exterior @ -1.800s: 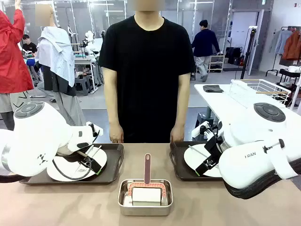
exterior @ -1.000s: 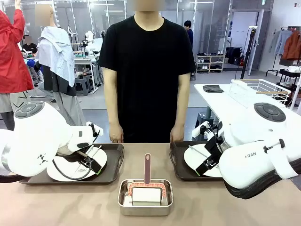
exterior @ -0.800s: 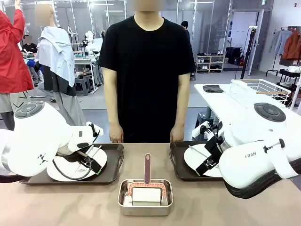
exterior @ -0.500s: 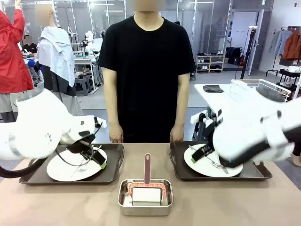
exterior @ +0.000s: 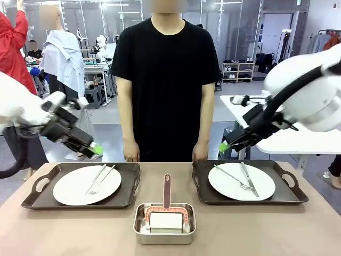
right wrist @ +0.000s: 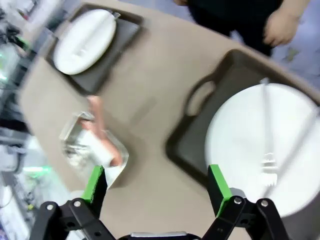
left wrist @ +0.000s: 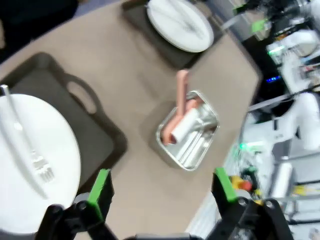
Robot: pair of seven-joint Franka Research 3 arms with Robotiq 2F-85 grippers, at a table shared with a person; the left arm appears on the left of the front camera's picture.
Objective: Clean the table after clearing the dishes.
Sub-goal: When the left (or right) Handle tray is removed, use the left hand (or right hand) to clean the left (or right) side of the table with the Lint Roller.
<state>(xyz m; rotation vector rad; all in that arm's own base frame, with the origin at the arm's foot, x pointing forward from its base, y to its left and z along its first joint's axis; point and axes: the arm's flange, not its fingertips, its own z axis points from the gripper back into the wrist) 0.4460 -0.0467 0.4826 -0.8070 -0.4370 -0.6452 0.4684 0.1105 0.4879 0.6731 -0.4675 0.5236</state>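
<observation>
Left of the small square steel pan (exterior: pixel 139 230) and higher than it, the left claw (exterior: pixel 91 148) hangs in the air. Its wrist view shows the green-padded fingers (left wrist: pixel 100 187) spread wide with nothing between them. Beneath it, also left of the pan, a dark brown rectangular tray with handles (exterior: pixel 37 188) lies on the plain beige desk (exterior: pixel 240 234). The tray carries a round white plate (exterior: pixel 72 186) with a silver fork and knife (exterior: pixel 99 178) lying side by side on it.

The pan sits mid-desk near the front edge. It holds a white roller with a pink handle (exterior: pixel 167 193), and the handle reaches over the pan's far rim. A strip of bare desk separates the pan from each tray.

Behind the pan, across the desk, stands a person in a black T-shirt (exterior: pixel 168 80), both hands hanging at the far edge.

Right of the pan lies a second dark brown tray (exterior: pixel 290 186) bearing a second white plate (exterior: pixel 226 185) with its own fork (exterior: pixel 233 177) and knife (exterior: pixel 248 180). The right claw (exterior: pixel 225 146) hovers above that tray's pan-side end, spread wide and empty.
</observation>
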